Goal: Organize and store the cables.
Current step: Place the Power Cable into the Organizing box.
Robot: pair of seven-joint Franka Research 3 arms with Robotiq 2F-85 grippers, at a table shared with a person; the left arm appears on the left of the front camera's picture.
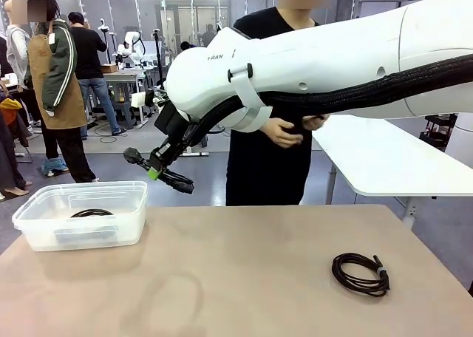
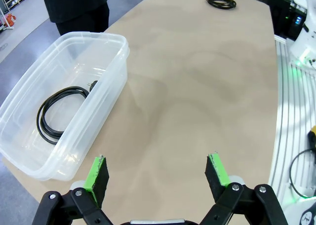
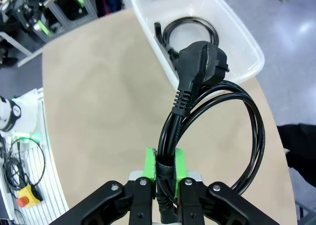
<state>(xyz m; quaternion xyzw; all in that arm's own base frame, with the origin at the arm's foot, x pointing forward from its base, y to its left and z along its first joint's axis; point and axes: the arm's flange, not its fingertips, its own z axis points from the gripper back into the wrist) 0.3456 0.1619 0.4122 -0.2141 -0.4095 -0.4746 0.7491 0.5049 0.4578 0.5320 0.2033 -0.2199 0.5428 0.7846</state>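
My right gripper (image 3: 164, 168) is shut on a coiled black cable (image 3: 247, 116) whose big plug (image 3: 205, 62) sticks out ahead of the fingers. In the front view this gripper (image 1: 157, 171) hangs in the air just above and right of a clear plastic bin (image 1: 89, 188), with the held cable (image 1: 177, 180) drooping from it. One coiled cable (image 1: 92, 213) lies inside the bin. Another coil (image 1: 361, 273) rests on the table at the right. My left gripper (image 2: 157, 173) is open over the table beside the bin (image 2: 94, 35), with nothing between its pads.
A person in black stands at the far side of the table, hands (image 1: 284, 130) together at waist height. A white table (image 1: 384, 156) stands behind at the right. Bare tabletop lies between the bin and the loose coil (image 2: 221, 2).
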